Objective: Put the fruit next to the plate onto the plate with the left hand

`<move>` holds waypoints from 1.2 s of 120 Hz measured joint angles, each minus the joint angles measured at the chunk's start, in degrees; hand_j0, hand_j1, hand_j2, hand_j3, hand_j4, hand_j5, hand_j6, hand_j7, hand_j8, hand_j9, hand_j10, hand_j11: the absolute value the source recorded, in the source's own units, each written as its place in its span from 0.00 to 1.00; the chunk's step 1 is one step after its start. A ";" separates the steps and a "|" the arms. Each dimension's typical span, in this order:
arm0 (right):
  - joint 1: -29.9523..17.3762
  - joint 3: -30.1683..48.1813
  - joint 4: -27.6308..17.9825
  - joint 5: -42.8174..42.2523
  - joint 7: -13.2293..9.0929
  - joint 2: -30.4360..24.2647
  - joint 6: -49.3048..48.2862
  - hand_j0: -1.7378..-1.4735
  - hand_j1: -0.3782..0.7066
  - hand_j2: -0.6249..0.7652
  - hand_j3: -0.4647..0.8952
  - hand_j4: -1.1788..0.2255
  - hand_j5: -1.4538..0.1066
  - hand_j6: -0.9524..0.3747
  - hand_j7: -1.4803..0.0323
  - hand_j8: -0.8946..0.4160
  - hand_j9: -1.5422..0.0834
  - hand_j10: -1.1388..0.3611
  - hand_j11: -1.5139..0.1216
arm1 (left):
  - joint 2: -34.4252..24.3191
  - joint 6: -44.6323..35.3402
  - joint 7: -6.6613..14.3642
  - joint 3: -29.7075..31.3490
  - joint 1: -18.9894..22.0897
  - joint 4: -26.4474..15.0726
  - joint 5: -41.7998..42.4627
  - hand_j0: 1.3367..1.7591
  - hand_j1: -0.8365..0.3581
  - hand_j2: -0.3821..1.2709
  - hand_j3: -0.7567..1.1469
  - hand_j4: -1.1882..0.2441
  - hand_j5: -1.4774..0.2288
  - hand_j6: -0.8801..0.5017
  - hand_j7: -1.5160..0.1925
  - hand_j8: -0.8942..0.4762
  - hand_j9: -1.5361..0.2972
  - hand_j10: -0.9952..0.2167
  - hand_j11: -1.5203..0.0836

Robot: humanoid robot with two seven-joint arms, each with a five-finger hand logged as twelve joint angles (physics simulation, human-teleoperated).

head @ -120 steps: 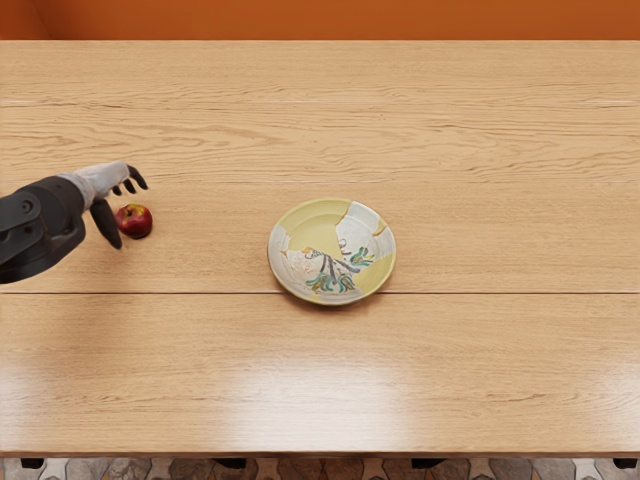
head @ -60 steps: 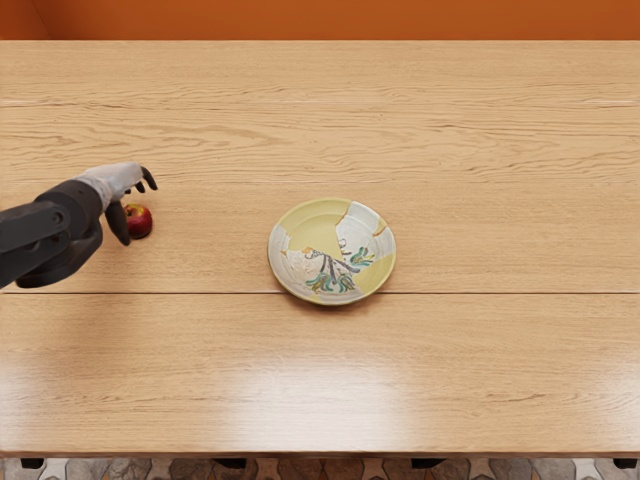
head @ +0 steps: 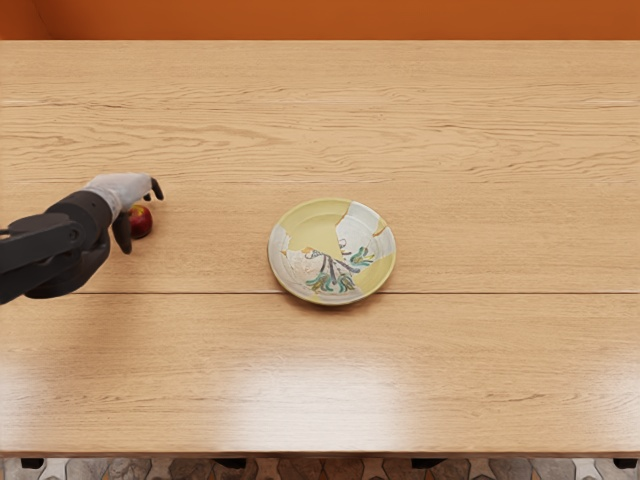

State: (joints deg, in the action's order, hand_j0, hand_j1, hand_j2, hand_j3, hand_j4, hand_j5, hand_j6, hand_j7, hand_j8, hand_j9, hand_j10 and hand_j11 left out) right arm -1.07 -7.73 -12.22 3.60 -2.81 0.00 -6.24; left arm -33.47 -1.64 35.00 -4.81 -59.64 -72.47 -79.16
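apple (head: 142,222) looks small, firm and likely slick, so wrap your half-open, empty left hand (head: 122,190) around its widest part.

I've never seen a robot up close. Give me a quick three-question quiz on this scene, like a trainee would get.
1. In the picture, on which side of the plate does the apple lie?
2. True or false: the right arm is reaching for the apple.
3. The left hand is at: A the apple, B the plate, C neither.
Key: 1 left; 2 false, only the left arm shows; 3 A.
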 joint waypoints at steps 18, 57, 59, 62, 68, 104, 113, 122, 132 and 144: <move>-0.03 0.00 0.00 0.00 0.00 0.00 0.00 0.30 0.04 0.45 0.34 0.83 0.92 0.71 0.97 0.67 0.94 0.75 0.92 | 0.11 -0.12 0.00 0.04 0.12 0.48 -0.14 0.76 0.63 0.28 0.40 0.57 0.59 0.37 0.61 0.38 0.58 0.52 0.65; -0.04 0.00 0.00 0.00 0.00 0.00 0.00 0.30 0.04 0.45 0.34 0.83 0.92 0.71 0.97 0.67 0.94 0.75 0.92 | 0.08 -0.20 0.00 -0.02 0.06 1.42 0.59 0.76 0.58 0.28 0.40 0.54 0.55 0.33 0.57 0.34 0.54 0.47 0.61; -0.04 0.00 0.00 0.00 0.00 0.00 0.00 0.30 0.04 0.45 0.34 0.83 0.92 0.71 0.97 0.67 0.94 0.75 0.92 | 0.07 -0.20 0.00 -0.02 0.09 1.42 0.62 0.76 0.57 0.28 0.40 0.53 0.55 0.33 0.57 0.34 0.54 0.47 0.61; -0.04 0.00 0.00 0.00 0.00 0.00 0.00 0.30 0.04 0.45 0.34 0.83 0.92 0.71 0.97 0.67 0.94 0.75 0.92 | 0.09 -0.20 0.00 -0.02 0.09 1.43 0.66 0.76 0.57 0.29 0.40 0.53 0.54 0.33 0.57 0.34 0.54 0.47 0.61; -0.05 0.00 0.00 0.00 0.00 0.00 0.00 0.30 0.04 0.45 0.34 0.83 0.92 0.71 0.97 0.67 0.94 0.75 0.92 | 0.09 -0.18 0.00 -0.05 0.05 1.45 0.73 0.76 0.57 0.29 0.40 0.53 0.54 0.32 0.56 0.34 0.53 0.47 0.60; -0.07 0.00 0.00 0.00 0.00 0.00 0.00 0.30 0.04 0.45 0.34 0.83 0.92 0.71 0.97 0.67 0.94 0.75 0.92 | 0.15 -0.12 0.00 -0.10 0.05 1.54 1.59 0.76 0.53 0.29 0.40 0.51 0.51 0.30 0.54 0.31 0.51 0.44 0.57; -0.07 0.00 0.00 0.00 0.02 0.00 0.00 0.30 0.04 0.45 0.34 0.83 0.92 0.71 0.97 0.67 0.94 0.75 0.92 | 0.16 -0.12 0.00 -0.10 0.05 1.54 1.62 0.76 0.53 0.29 0.40 0.50 0.51 0.30 0.53 0.31 0.51 0.44 0.57; -0.06 0.00 0.00 0.00 0.02 0.00 0.00 0.30 0.04 0.45 0.34 0.83 0.92 0.71 0.97 0.67 0.94 0.75 0.92 | 0.16 -0.12 0.00 -0.06 0.14 1.54 1.64 0.76 0.52 0.29 0.40 0.50 0.51 0.29 0.53 0.31 0.50 0.43 0.57; -0.05 0.00 0.00 0.00 0.05 0.00 0.00 0.30 0.04 0.45 0.34 0.83 0.92 0.71 0.97 0.67 0.94 0.75 0.92 | 0.16 -0.12 0.00 -0.04 0.14 1.54 1.63 0.76 0.51 0.29 0.40 0.49 0.50 0.28 0.52 0.30 0.49 0.42 0.56; -0.05 0.00 0.00 0.00 0.06 0.00 0.00 0.30 0.04 0.45 0.34 0.83 0.92 0.71 0.97 0.67 0.94 0.75 0.92 | 0.08 -0.10 0.00 -0.04 0.14 1.54 1.62 0.76 0.48 0.30 0.40 0.47 0.47 0.28 0.49 0.27 0.47 0.39 0.53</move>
State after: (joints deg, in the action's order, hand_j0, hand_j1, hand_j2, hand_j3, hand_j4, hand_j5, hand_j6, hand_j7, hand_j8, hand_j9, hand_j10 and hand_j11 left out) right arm -1.11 -7.73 -12.22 3.60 -2.76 0.00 -6.24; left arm -33.39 -1.74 35.00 -4.85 -59.50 -70.93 -77.54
